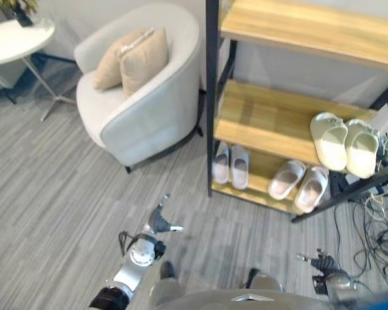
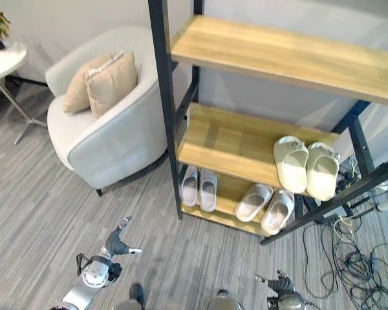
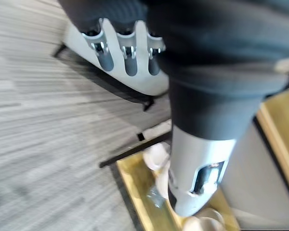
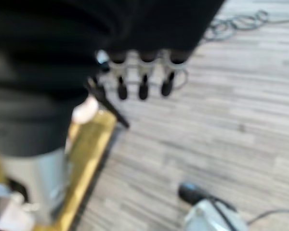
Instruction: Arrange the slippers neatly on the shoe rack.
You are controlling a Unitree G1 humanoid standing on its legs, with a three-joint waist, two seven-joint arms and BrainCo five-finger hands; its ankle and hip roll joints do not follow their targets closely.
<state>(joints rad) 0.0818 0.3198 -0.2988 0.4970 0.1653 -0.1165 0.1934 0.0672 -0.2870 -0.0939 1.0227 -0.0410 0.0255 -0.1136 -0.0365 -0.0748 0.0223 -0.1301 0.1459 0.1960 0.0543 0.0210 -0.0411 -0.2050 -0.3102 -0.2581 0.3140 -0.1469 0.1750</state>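
Observation:
The shoe rack (image 1: 266,117) has a black frame and wooden shelves. A cream pair of slippers (image 1: 346,142) lies side by side at the right end of its middle shelf. On the bottom shelf a pale grey pair (image 1: 230,165) lies at the left and a beige pair (image 1: 299,183) at the right, angled slightly. My left hand (image 1: 160,221) hangs low over the floor in front of the rack, open and holding nothing; its fingers (image 3: 130,55) are straight. My right hand (image 1: 322,263) is low at the right, its fingers (image 4: 143,79) relaxed and empty too.
A light grey armchair (image 1: 142,110) with two beige cushions (image 1: 132,58) stands left of the rack. A white round side table (image 1: 13,40) is at the far left. Loose cables (image 1: 375,239) lie on the floor by the rack's right end.

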